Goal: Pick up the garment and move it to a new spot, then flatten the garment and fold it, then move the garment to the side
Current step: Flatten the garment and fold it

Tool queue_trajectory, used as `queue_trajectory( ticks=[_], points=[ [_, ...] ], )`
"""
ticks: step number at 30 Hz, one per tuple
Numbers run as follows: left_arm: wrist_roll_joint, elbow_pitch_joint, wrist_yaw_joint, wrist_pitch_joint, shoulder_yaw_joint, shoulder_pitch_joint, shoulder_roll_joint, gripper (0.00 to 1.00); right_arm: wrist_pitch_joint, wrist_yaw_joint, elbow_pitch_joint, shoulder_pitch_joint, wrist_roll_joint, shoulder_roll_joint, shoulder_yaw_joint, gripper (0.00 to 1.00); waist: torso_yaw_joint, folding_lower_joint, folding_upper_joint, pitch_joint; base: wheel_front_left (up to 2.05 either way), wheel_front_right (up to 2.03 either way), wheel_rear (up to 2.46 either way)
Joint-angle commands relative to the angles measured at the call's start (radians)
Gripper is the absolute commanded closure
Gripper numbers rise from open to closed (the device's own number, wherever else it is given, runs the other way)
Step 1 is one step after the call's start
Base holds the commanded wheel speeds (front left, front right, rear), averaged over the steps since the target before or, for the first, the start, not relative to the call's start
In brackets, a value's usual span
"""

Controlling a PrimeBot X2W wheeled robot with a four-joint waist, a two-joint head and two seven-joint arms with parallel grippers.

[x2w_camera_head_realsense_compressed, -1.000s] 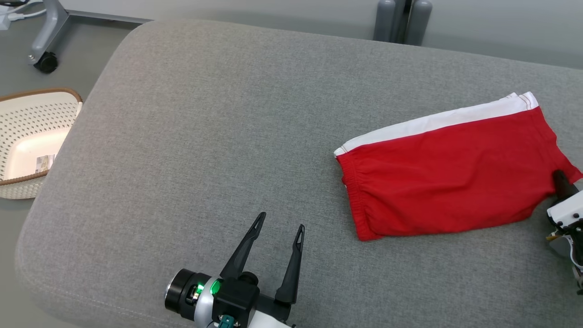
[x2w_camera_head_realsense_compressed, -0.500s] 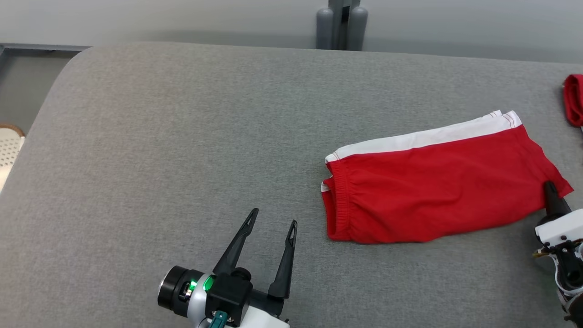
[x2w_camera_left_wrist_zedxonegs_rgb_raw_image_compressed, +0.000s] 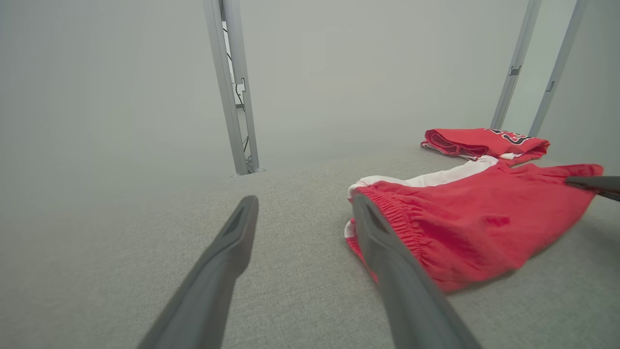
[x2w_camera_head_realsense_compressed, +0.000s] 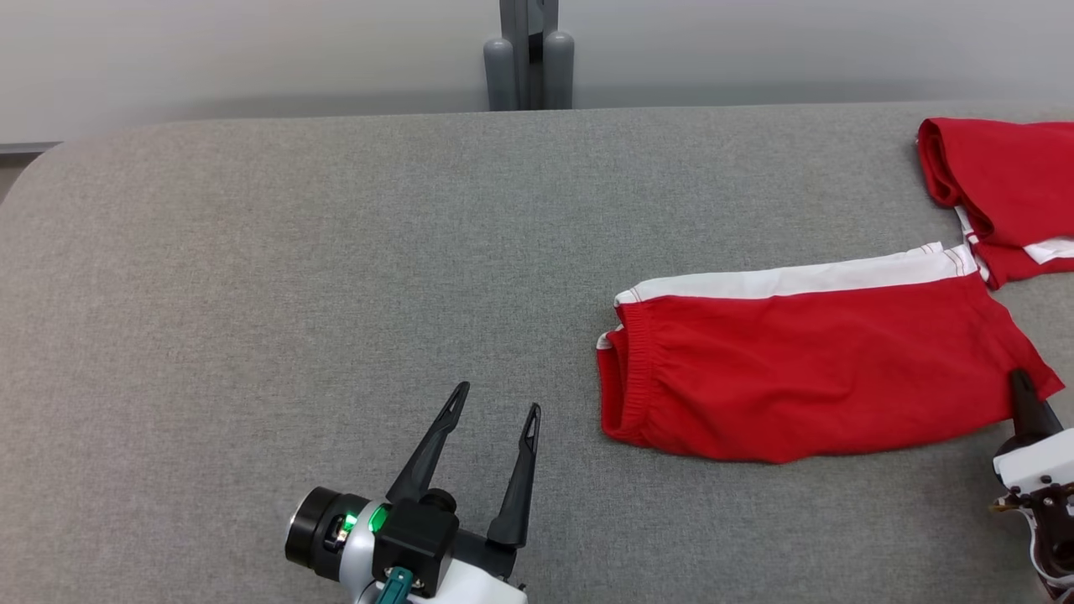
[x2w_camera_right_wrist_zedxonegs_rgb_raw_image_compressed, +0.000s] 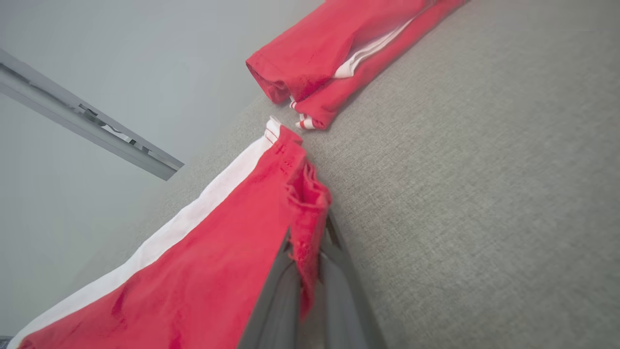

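On the right side of the grey bench (x2w_camera_head_realsense_compressed: 294, 252), the folded red shorts (x2w_camera_head_realsense_compressed: 805, 369) lie with their long axis running left to right, elastic waistband pointing to the robot's left and white stripe along the far edge. The right gripper (x2w_camera_head_realsense_compressed: 1022, 390) is clamped on the near right hem corner; the left gripper (x2w_camera_head_realsense_compressed: 497, 398) hangs open, well apart. This looks like the move aside: carry it low and steady so the fold holds, clear of the other red garment (x2w_camera_head_realsense_compressed: 998, 168).

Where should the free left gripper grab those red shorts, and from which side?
Grip the shorts by the gathered waistband end, coming low from the robot's left. It faces the open left gripper, its layers gape off the cushion, and the right gripper pinches the opposite hem corner.
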Motion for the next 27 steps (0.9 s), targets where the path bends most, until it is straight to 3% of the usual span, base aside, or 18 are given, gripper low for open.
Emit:
queue_trajectory(
  ticks=[1,14,27],
  points=[
    [0.003,0.003,-0.008,-0.004,0.004,-0.012,0.004,0.0,-0.01,0.0,-0.011,0.006,-0.005,-0.007,0.004,1.0,-0.002,0.0,0.0,-0.004,0.0,0.0,0.0],
    [-0.006,0.012,-0.015,-0.004,0.014,0.015,0.002,0.0,-0.039,0.0,-0.291,0.03,-0.137,-0.008,0.07,1.0,0.022,0.0,0.0,-0.04,0.0,0.0,0.0],
    [-0.001,0.009,-0.02,-0.004,0.008,0.02,0.001,0.0,0.02,0.0,-0.438,0.008,-0.333,0.075,0.128,1.0,0.078,0.0,0.0,-0.047,0.0,0.0,0.0]
  ],
)
